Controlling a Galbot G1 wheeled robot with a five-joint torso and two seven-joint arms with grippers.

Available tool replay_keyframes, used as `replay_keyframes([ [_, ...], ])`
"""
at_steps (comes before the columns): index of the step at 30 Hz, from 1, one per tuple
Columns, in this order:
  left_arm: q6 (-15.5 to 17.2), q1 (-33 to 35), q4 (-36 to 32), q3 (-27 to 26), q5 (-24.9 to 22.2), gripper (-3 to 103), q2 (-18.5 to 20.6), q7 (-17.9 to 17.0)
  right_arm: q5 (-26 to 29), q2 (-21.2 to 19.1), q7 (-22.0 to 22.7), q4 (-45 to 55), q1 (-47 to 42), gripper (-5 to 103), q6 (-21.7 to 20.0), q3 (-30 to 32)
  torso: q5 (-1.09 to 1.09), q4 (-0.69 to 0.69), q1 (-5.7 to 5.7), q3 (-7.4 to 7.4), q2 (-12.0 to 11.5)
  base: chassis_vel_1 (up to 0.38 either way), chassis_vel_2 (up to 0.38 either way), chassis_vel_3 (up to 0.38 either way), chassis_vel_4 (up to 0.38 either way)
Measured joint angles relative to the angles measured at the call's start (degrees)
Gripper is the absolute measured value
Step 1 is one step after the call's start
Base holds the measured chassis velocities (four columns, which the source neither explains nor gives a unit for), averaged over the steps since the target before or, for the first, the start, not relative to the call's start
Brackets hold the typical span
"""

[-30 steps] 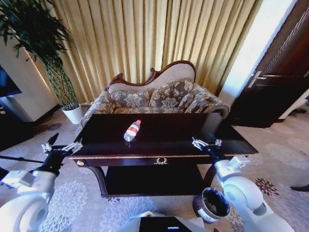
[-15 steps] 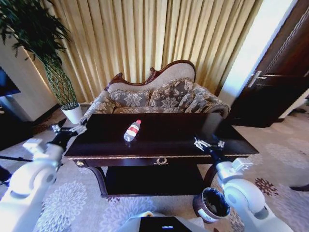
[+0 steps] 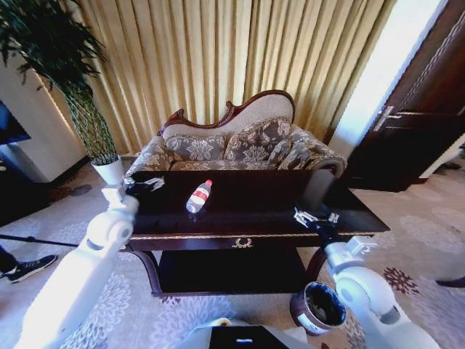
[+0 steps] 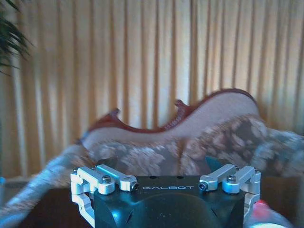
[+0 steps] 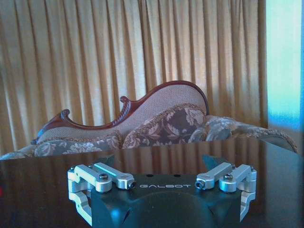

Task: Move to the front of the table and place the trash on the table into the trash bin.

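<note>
The dark glossy table point(image 3: 247, 218) stands straight ahead of me. On its top, left of centre, a clear plastic bottle point(image 3: 199, 196) with a red label and cap lies on its side; it is the trash I can see. My left gripper point(image 3: 143, 185) is open over the table's far left corner, a short way left of the bottle. My right gripper point(image 3: 314, 216) hangs open above the table's front right part, with nothing between its fingers. The round dark trash bin point(image 3: 318, 307) with a black liner sits on the carpet by the table's front right leg, under my right arm.
A floral sofa point(image 3: 232, 149) with a carved wooden back stands right behind the table, in front of gold curtains. A tall plant in a white pot point(image 3: 110, 172) is at the back left, a dark door point(image 3: 421, 123) at the right. A person's shoe point(image 3: 27, 267) rests on the carpet at left.
My left arm has swung in from beside the table's front left corner and reached forward over its far left corner. The right gripper has barely shifted. The bottle has not moved.
</note>
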Motion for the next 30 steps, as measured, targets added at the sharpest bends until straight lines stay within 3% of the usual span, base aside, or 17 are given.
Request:
replay_keyframes([
  [3,5.57,-3.27,-1.56,5.17,-5.00,100,0.51,-3.50,-0.02,0.26,0.00,-1.86,0.87,100,0.00,-0.18,0.00,0.00,0.00,-0.01,0.00,0.000,0.000,0.000,0.000],
  [7,8.60,-4.75,-3.04,8.90,-7.61,100,1.29,-5.60,-0.02,0.34,-0.03,-2.95,1.38,100,0.09,-0.22,-0.01,0.01,0.00,-0.01,0.00,0.000,0.000,0.000,0.000],
  [15,11.61,-5.51,-3.32,12.46,-9.16,100,1.16,-6.70,0.24,0.62,-0.06,-3.64,1.92,100,0.37,0.43,-0.01,0.00,0.00,-0.01,0.00,0.000,0.000,0.000,0.000],
  [22,15.36,-5.82,-3.34,13.93,-10.11,100,0.25,-5.70,0.48,1.33,-0.06,-3.22,3.21,100,0.43,1.25,-0.01,0.00,0.00,-0.01,0.00,0.000,0.000,0.000,0.000],
  [30,15.89,-5.36,-4.23,14.70,-10.21,100,-0.74,-5.94,0.49,1.57,-0.05,-2.92,3.23,100,0.48,1.56,-0.01,0.00,0.00,-0.01,0.00,0.000,0.000,0.000,0.000],
])
